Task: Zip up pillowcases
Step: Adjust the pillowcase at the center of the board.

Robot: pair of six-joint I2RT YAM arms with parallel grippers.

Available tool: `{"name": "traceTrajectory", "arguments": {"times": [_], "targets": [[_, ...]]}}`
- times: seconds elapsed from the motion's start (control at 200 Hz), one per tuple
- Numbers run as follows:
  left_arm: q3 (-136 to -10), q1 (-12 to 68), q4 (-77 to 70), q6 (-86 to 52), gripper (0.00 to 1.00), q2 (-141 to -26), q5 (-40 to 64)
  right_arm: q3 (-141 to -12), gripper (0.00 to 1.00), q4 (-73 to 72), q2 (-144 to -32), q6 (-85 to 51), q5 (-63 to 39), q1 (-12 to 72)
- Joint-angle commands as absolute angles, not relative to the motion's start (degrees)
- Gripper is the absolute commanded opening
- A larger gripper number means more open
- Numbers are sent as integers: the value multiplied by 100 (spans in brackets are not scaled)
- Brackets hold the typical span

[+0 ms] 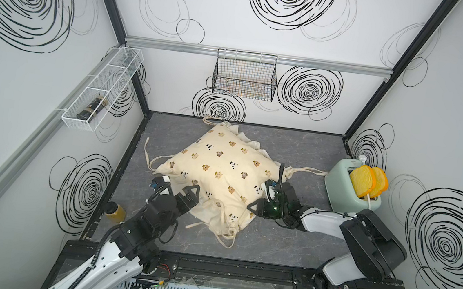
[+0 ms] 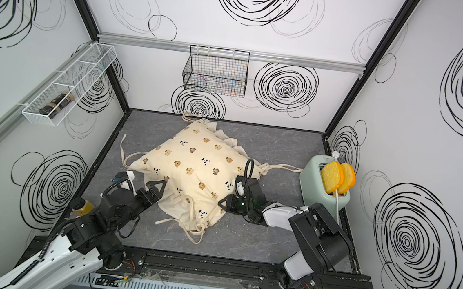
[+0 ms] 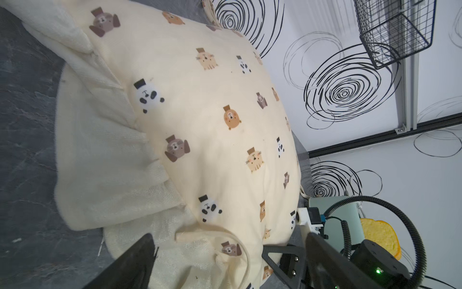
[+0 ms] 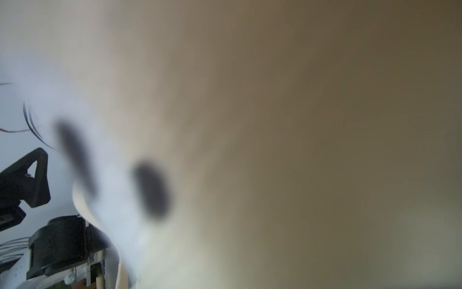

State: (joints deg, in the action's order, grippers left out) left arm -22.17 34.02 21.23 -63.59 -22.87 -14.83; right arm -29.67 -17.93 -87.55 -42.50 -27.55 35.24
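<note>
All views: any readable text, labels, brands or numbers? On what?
No text can be read in any view.
The toaster: a tiny dark mark near its top, too small to read.
The dark bottle in the white wall rack: label too small to read.
The pillowcase: animal prints only, no words.
Right wrist view: blurred, nothing readable.

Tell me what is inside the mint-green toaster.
Two yellow bread slices stand in the toaster, with their tops sticking out. Their lower ends are hidden inside its body.
</note>
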Motion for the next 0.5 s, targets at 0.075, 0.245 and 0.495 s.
{"name": "traceTrajectory", "arguments": {"times": [0.075,0.245,0.495], "targets": [[-2716,3102,2189,-5437,96,-2562,-1176,-3341,7,-427,-8374,-3197,-2415,2423],[-3077,2788,2109,-4652,96,-3045,-1072,-4722,8,1646,-9121,-795,-1490,1283],[-3323,1579,1360,-3737,96,-3751,-886,-6992,12,2629,-11222,-224,-691,1057]]}}
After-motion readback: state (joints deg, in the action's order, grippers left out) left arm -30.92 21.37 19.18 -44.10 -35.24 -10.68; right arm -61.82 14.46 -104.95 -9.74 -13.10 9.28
